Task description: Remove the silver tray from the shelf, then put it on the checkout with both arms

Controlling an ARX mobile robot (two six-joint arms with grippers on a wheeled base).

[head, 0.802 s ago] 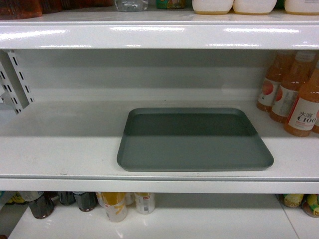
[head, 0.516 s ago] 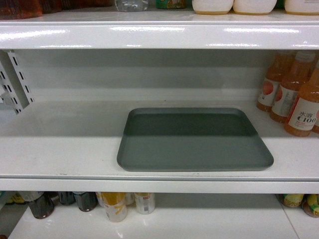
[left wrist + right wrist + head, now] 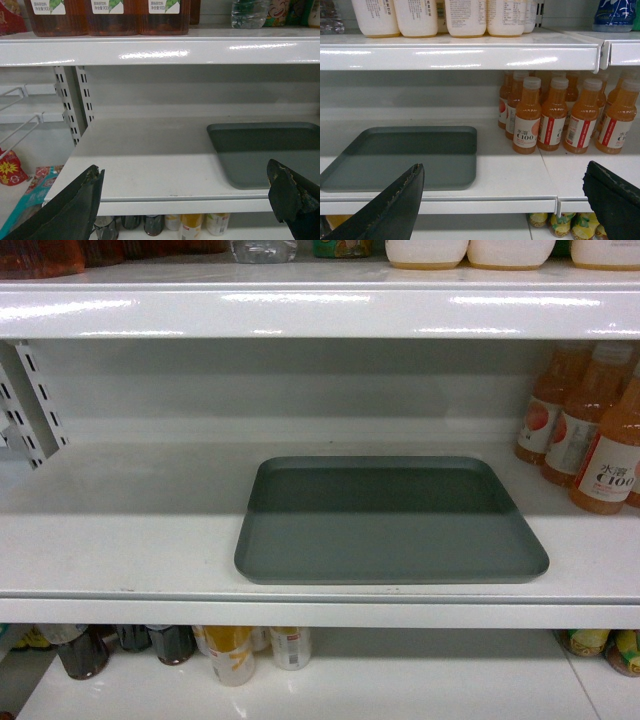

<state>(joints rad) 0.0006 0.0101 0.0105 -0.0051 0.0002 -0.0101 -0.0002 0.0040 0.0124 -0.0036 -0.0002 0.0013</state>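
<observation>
Head view: matte rounded silver tray (image 3: 390,525) flat on glossy shelf (image 3: 130,530)

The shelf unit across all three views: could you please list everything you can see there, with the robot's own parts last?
silver tray: one, matte grey-green, flat and empty on the middle shelf near its front lip.
shelf: white glossy boards on slotted uprights, the middle one bearing the tray.
orange drink bottles: about ten or more, orange with white caps, right of the tray, apart from it.
cream bottles: several, top board, right wrist view.
brown bottles: three, top board, left wrist view.
small bottles and jars: several, mixed colours, bottom board.
left gripper: black, jaws wide apart, short of the shelf.
right gripper: black, jaws wide apart, short of the shelf.
</observation>
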